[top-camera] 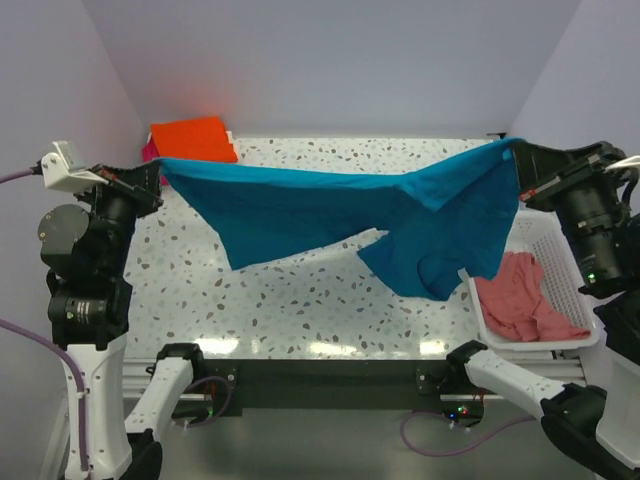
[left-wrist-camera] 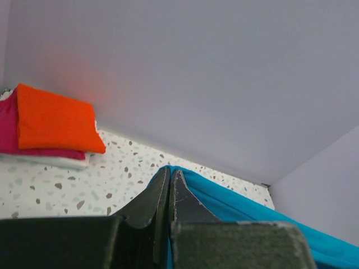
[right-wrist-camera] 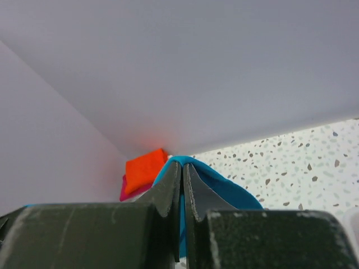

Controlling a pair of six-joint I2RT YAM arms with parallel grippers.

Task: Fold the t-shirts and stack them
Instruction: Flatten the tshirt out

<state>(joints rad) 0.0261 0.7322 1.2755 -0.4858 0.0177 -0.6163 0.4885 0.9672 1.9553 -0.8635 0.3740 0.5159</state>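
A teal blue t-shirt (top-camera: 330,215) hangs stretched across the table between both arms, sagging low at the right. My left gripper (top-camera: 158,176) is shut on its left end, blue cloth (left-wrist-camera: 235,207) pinched between the jaws. My right gripper (top-camera: 520,160) is shut on its right end, cloth (right-wrist-camera: 224,188) showing round the fingertips. A folded orange t-shirt (top-camera: 193,138) lies on a magenta one (left-wrist-camera: 8,126) at the far left corner. A salmon pink t-shirt (top-camera: 525,300) lies crumpled in the basket.
The white mesh basket (top-camera: 560,245) stands at the table's right edge. Lilac walls enclose the back and both sides. The speckled tabletop (top-camera: 300,300) lies under the hanging shirt.
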